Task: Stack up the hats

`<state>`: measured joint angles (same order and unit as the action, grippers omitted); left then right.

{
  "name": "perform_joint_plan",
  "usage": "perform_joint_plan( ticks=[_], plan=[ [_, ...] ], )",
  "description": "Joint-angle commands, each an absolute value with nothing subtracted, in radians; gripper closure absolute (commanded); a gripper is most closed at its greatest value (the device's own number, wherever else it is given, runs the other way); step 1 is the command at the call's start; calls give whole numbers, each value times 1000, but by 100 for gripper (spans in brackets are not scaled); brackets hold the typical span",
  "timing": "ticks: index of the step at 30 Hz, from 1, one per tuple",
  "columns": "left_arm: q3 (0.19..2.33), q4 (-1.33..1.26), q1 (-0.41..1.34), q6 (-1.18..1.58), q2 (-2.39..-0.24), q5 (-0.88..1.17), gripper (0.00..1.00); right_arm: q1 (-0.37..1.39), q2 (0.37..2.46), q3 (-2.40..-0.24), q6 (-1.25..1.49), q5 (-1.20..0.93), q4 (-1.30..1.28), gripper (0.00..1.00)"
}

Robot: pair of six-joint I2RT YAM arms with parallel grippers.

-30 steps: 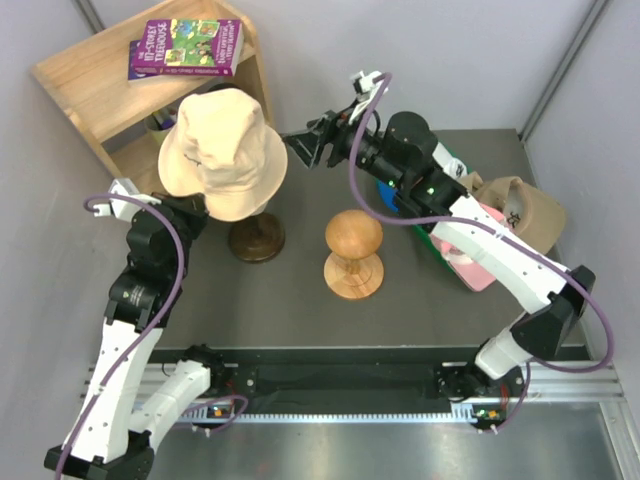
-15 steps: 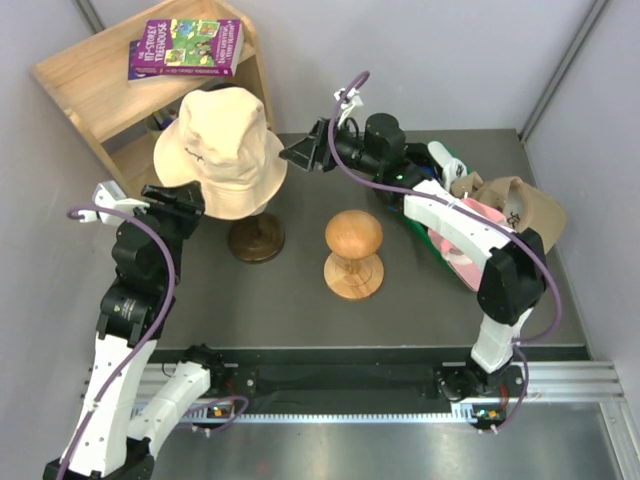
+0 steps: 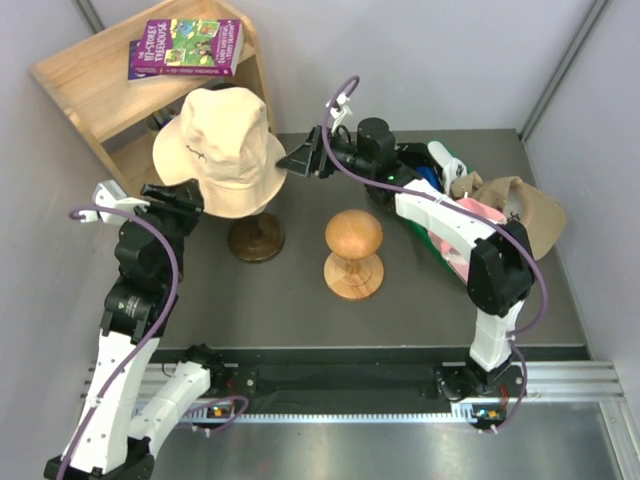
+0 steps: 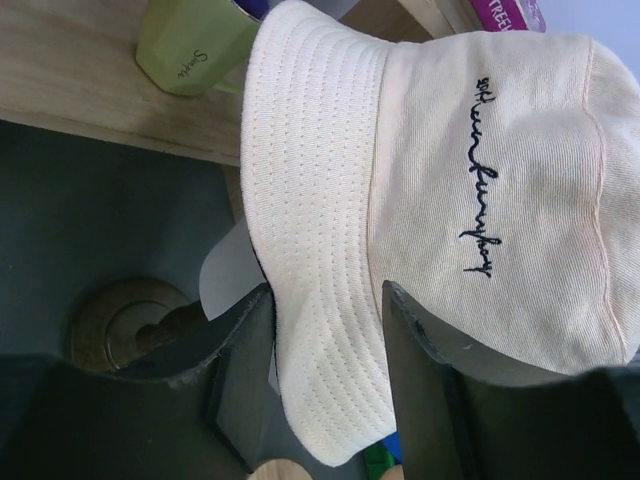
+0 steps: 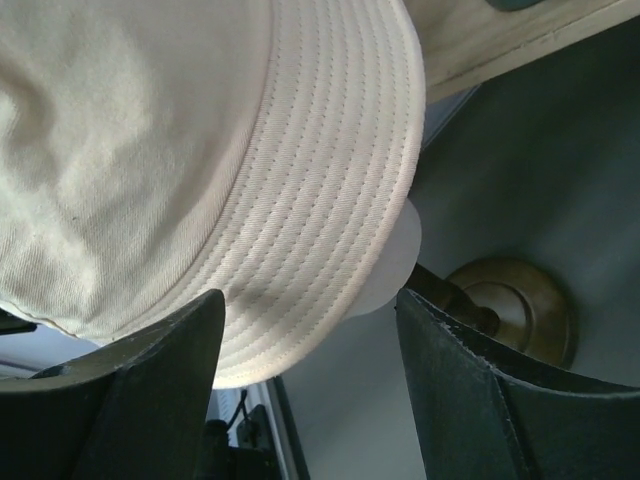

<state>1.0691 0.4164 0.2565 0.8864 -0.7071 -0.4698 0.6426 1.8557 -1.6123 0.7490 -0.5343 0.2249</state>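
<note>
The pale peach hat (image 3: 222, 150) sits on a stand (image 3: 256, 238), upper left in the top view. It looks light and floppy, probably best held by its stitched brim (image 4: 320, 250). Left gripper (image 4: 325, 335) and right gripper (image 5: 310, 330) both gape wide at that brim.

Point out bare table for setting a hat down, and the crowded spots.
Bare: the near strip of table before the light wooden stand and dark stand base. Crowded: cap pile at right, bucket hat back left.
</note>
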Motion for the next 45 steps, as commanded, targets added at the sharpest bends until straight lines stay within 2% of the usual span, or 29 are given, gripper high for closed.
perform_joint_plan(
  ticks=[1,7,8,10,12,13,15,18,24,35,45],
  plan=[
    [1051,330,252,868,-713,-479,50,634,1885,-1670,807,-607,324,32],
    [1052,325,252,870,-716,-489,64,634,1919,-1684,880,-652,414,46],
    [1054,328,252,865,-716,-492,66,634,1917,-1683,887,-656,437,54],
    [1054,321,252,864,-719,-492,75,632,1911,-1677,903,-663,463,62],
    [1054,311,252,862,-724,-489,83,632,1896,-1672,905,-660,474,76],
    [1054,304,252,861,-729,-486,92,630,1890,-1669,913,-654,480,88],
    [1074,313,252,847,-753,-482,100,629,1867,-1649,928,-644,494,100],
    [1107,327,252,841,-787,-482,100,626,1832,-1631,974,-617,525,100],
    [1121,380,252,942,-808,-535,100,624,1833,-1762,956,-535,365,100],
    [1174,524,250,1083,-836,-580,100,629,1871,-1985,999,-396,-58,100],
    [1129,571,244,1132,-835,-492,100,634,1841,-1916,956,-353,-163,100]
  ],
)
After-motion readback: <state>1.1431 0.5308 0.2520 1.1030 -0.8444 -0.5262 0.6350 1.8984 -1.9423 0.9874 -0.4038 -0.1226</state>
